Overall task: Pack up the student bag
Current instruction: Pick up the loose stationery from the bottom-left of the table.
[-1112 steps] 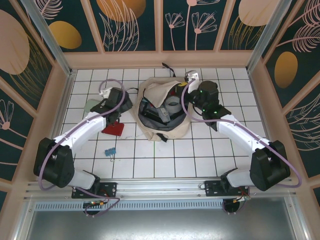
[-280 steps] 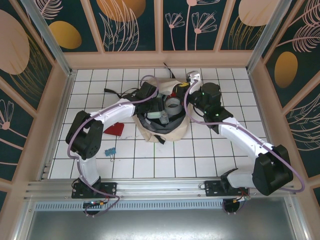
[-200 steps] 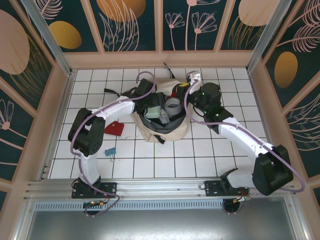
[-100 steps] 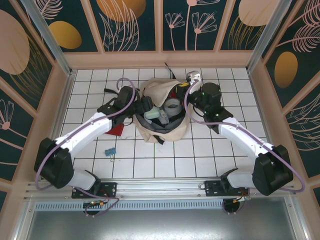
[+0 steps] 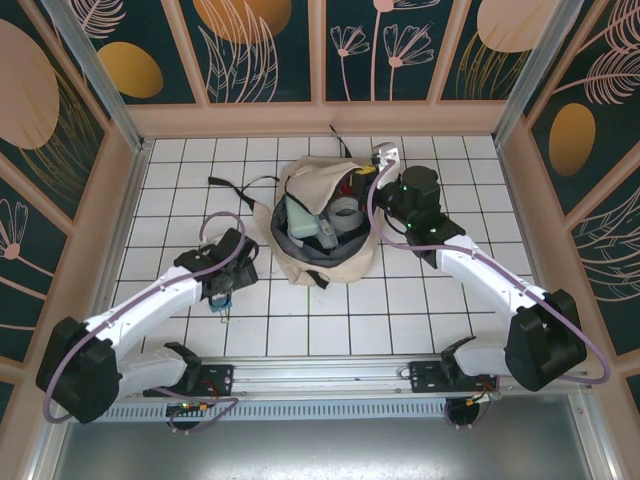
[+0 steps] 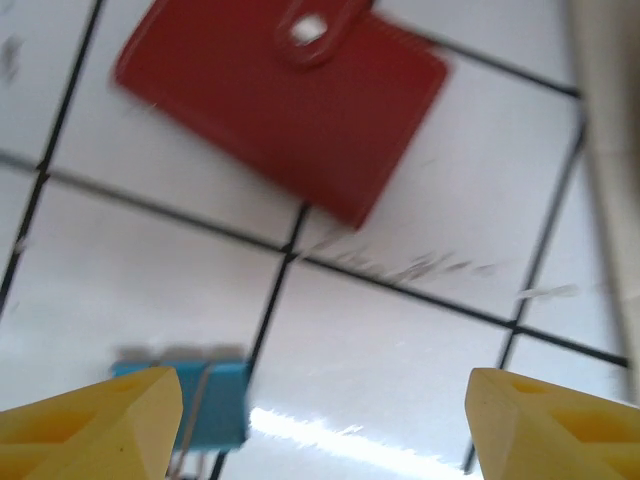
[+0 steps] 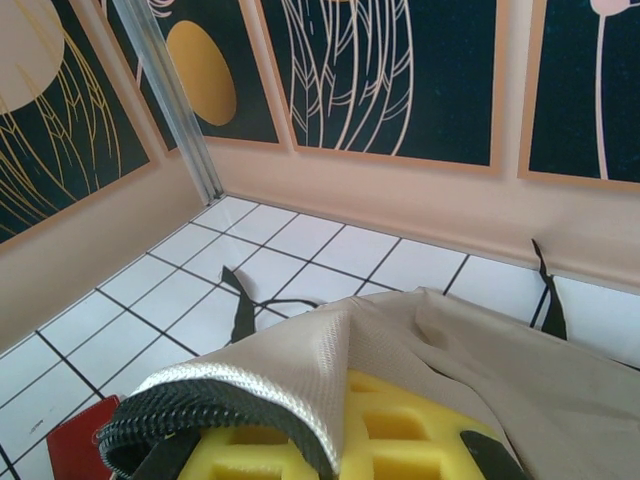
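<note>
Left gripper (image 6: 320, 428): jaws spread wide, holding nothing, above blue binder clip (image 6: 208, 396); red wallet (image 6: 285, 100) just beyond. Right gripper (image 7: 385, 425): clenched on fabric rim of student bag (image 5: 340, 262). Bag mid-table, mouth open.

There is one student bag (image 5: 318, 183), one red wallet (image 6: 285, 105), one blue binder clip (image 6: 205, 395) and one grey tape roll (image 5: 346, 212).
</note>
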You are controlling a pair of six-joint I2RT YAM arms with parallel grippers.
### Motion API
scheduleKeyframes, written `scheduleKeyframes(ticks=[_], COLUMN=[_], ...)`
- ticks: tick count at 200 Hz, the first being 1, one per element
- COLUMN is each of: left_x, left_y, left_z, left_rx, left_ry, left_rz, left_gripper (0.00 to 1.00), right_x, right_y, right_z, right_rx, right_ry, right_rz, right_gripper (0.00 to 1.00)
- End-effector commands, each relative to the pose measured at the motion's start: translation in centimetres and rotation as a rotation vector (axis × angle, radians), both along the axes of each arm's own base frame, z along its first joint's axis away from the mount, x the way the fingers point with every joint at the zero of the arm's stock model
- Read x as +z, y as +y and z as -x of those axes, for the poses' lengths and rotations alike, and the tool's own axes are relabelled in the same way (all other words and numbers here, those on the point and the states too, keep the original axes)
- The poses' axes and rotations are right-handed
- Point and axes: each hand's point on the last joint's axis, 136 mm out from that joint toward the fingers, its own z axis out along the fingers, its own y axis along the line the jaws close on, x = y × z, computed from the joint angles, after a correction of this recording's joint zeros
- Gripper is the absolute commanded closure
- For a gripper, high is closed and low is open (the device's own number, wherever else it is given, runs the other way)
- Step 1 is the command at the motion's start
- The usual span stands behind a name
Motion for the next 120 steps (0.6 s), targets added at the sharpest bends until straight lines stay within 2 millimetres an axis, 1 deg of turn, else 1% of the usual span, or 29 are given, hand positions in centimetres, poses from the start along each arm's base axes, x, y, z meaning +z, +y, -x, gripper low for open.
scheduleKeyframes(ticks=[1,25,28,42,67,81,98,106,120], left_x=[-0.6,0.1,0.1,0.1,-1.4,-2.3,-2.7,-2.4,-1.9], left_y=[2.2,2.6,2.9,3.1,2.7,2.2,1.4,0.7,0.4], left_z=[2.8,4.2,4.7,5.9,8.4,9.3,8.8,7.8,7.0], left_rx=[0.154,0.243,0.253,0.298,0.394,0.457,0.526,0.540,0.578], left_ry=[0.037,0.034,0.049,0.076,0.162,0.190,0.154,0.111,0.065], left_rz=[0.012,0.079,0.073,0.103,0.196,0.265,0.371,0.434,0.491], left_gripper=[0.26,0.29,0.29,0.30,0.32,0.34,0.37,0.38,0.41], right_x=[4.6,4.5,4.5,4.6,4.9,5.1,5.2,5.2,5.2], right_y=[1.1,1.2,1.2,1.2,1.2,1.2,1.2,1.3,1.3], right_z=[0.9,0.9,0.9,1.0,1.2,1.4,1.5,1.6,1.6], right_rx=[0.056,0.064,0.063,0.064,0.067,0.072,0.079,0.081,0.081], right_ry=[-0.125,-0.121,-0.122,-0.125,-0.128,-0.131,-0.134,-0.132,-0.131], right_rz=[-0.102,-0.104,-0.104,-0.107,-0.112,-0.118,-0.123,-0.124,-0.123], right_gripper=[0.98,0.98,0.98,0.98,0.98,0.97,0.97,0.97,0.97])
